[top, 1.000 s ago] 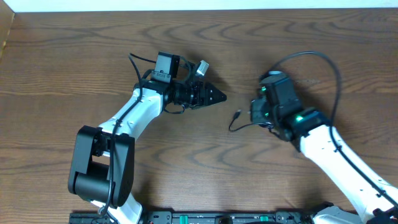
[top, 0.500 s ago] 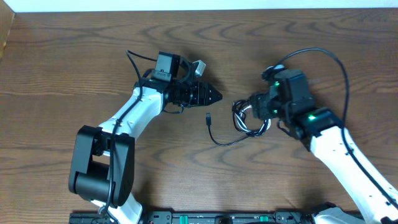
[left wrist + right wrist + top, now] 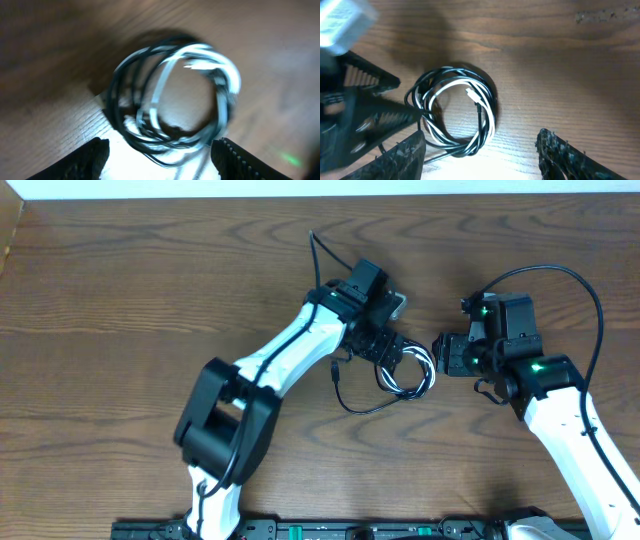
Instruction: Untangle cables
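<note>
The black cable [image 3: 358, 409] and the white cable [image 3: 448, 86] lie wound together in one loose ring on the wooden table [image 3: 120, 280], a little right of centre in the overhead frame. A black tail with its plug trails out to the ring's lower left. The left gripper [image 3: 388, 352] hangs over the ring's upper left edge, jaws spread wide and clamping nothing, while the right gripper [image 3: 443, 356] sits just right of the ring, its jaws likewise apart and empty.
</note>
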Available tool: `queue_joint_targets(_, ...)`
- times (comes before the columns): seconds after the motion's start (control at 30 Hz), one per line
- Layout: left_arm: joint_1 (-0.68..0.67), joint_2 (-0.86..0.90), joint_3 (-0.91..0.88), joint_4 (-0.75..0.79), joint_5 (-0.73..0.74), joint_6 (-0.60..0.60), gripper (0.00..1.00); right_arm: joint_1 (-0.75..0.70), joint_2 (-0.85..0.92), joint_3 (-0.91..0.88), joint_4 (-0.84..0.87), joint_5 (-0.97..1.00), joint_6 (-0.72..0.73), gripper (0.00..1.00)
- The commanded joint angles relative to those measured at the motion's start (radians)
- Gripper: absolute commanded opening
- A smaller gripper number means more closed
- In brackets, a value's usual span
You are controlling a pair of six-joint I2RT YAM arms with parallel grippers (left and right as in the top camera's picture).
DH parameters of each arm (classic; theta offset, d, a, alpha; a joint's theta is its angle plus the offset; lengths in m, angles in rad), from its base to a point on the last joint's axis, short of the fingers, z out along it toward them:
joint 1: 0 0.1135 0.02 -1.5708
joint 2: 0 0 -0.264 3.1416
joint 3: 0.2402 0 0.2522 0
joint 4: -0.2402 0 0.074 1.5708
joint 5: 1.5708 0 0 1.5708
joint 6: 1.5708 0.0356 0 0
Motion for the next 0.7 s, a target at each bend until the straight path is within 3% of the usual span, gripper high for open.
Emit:
queue_joint_targets(0.0, -0.003, 0.058, 0.002, 0.024, -0.060, -0.239, 0.70, -0.016, -0.011, 0.003, -0.010, 0.000, 0.012, 0.67)
queue_joint_targets(0.23, -0.044, 0.080, 0.002, 0.053, -0.103, -0.409, 0.60, -0.016, -0.011, 0.003, -0.010, 0.000, 0.012, 0.67)
queue_joint_targets(0.47, -0.090, 0.080, -0.013, 0.052, -0.213, -0.498, 0.50, -0.016, -0.011, 0.003, -0.010, 0.000, 0.012, 0.66)
queue_joint_targets(0.67, -0.136, 0.082, -0.016, 0.053, -0.248, -0.501, 0.43, -0.016, -0.011, 0.003, -0.011, 0.000, 0.012, 0.66)
